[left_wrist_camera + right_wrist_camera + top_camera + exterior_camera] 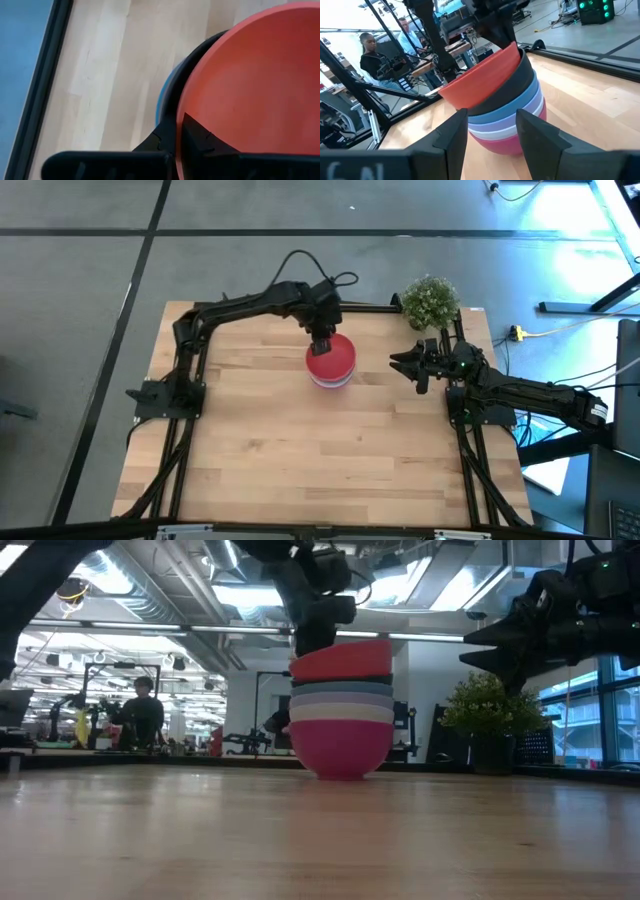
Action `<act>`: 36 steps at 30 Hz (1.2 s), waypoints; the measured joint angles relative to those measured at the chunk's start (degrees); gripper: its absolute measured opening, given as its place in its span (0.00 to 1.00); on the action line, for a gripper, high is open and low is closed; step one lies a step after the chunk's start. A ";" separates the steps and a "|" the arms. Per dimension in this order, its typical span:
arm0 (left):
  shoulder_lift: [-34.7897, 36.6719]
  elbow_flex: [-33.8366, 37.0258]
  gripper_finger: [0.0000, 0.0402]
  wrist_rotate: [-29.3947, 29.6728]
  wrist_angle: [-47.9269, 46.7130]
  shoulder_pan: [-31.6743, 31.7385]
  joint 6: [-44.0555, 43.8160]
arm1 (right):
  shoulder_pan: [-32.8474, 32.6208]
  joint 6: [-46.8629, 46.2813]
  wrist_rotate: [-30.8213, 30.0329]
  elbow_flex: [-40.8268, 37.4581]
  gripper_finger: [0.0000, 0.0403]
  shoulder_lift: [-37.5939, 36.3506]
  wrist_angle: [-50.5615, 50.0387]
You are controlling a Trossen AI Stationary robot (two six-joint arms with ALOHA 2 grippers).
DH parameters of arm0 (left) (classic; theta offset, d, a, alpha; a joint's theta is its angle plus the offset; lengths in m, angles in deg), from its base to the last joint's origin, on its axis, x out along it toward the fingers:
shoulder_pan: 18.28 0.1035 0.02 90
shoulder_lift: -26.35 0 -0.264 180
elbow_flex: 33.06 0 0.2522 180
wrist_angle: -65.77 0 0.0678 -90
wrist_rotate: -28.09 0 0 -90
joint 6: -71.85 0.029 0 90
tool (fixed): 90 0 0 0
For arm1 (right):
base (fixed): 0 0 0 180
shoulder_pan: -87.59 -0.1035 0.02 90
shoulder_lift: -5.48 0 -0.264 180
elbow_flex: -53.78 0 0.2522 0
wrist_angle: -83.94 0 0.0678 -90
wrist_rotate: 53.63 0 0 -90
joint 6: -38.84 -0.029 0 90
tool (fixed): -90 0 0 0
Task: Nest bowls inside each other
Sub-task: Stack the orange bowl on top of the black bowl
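Six bowls stand nested in one stack [331, 370] near the table's far middle. From the bottom they are crimson-pink [340, 748], white, lavender, blue, black [512, 82] and red-orange [345, 658]. The red-orange bowl [480, 75] on top sits tilted inside the black one. My left gripper [321, 338] is over the stack's far side, shut on the red-orange bowl. My right gripper [408, 365] hangs open above the table, to the right of the stack, its fingers [455, 137] pointing at the stack and touching nothing. My left gripper holds the red-orange bowl by its rim [179, 107] on the far side of the stack. It comes from above, with one finger [197, 137] inside the bowl and one [157, 142] outside. The bowl is tilted, with its underside resting in the black bowl.
A green potted plant [430, 300] stands at the table's far right corner, just beyond my right arm. Bare wood stretches across the near half of the table [320, 460]. People sit in the room beyond the table [140, 715].
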 joint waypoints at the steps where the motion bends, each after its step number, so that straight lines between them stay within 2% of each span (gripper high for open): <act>1: -0.35 -0.28 0.00 0.07 -0.57 0.12 0.00 | 0.00 0.06 0.00 0.00 0.42 0.00 0.00; 19: -0.89 -0.74 0.00 7.74 -4.32 -1.02 -0.20 | 0.00 1.49 -0.07 0.00 0.42 0.00 0.02; 25: -0.96 -0.72 0.00 8.72 -4.94 -1.44 -0.22 | 0.00 1.41 -0.07 0.00 0.42 0.00 0.02; 27: -0.98 -0.67 0.00 7.46 -5.01 -1.38 -0.20 | 0.00 1.37 -0.07 0.00 0.42 0.00 0.02; 36: -0.63 -0.24 0.14 5.07 -3.60 -1.49 0.39 | -0.04 0.24 1.07 0.00 0.42 0.00 0.07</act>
